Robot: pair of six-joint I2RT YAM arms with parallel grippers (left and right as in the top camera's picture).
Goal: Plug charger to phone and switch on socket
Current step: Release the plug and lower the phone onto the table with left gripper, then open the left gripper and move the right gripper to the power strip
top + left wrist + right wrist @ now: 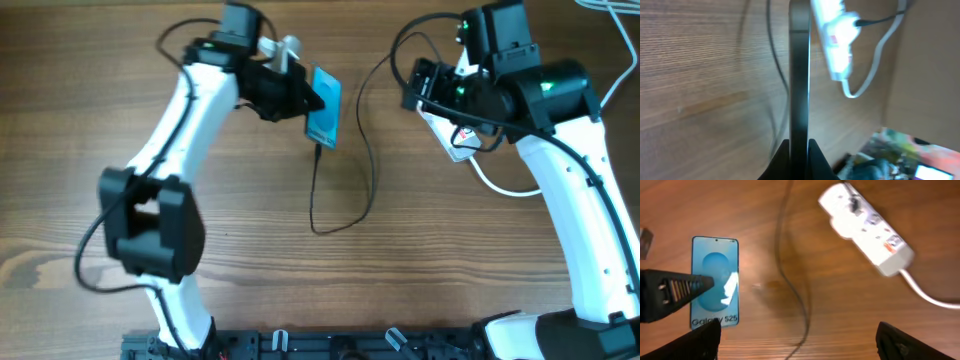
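Observation:
My left gripper [298,95] is shut on the phone [325,108], which has a cyan screen and is held tilted above the table. In the left wrist view the phone [800,75] stands edge-on between the fingers [800,152]. The right wrist view shows its screen [715,270] with a left finger across it. The charger's thin black cable [366,170] loops from the phone's lower edge [318,150] towards the socket; I cannot tell whether the tip is seated. The white socket [865,227] lies partly under my right arm [452,140]. My right gripper [800,347] is open and empty.
The thick white cord [505,187] leaves the socket and runs right behind my right arm. A black plug sits in the socket [855,205]. A black rail [340,345] runs along the table's front edge.

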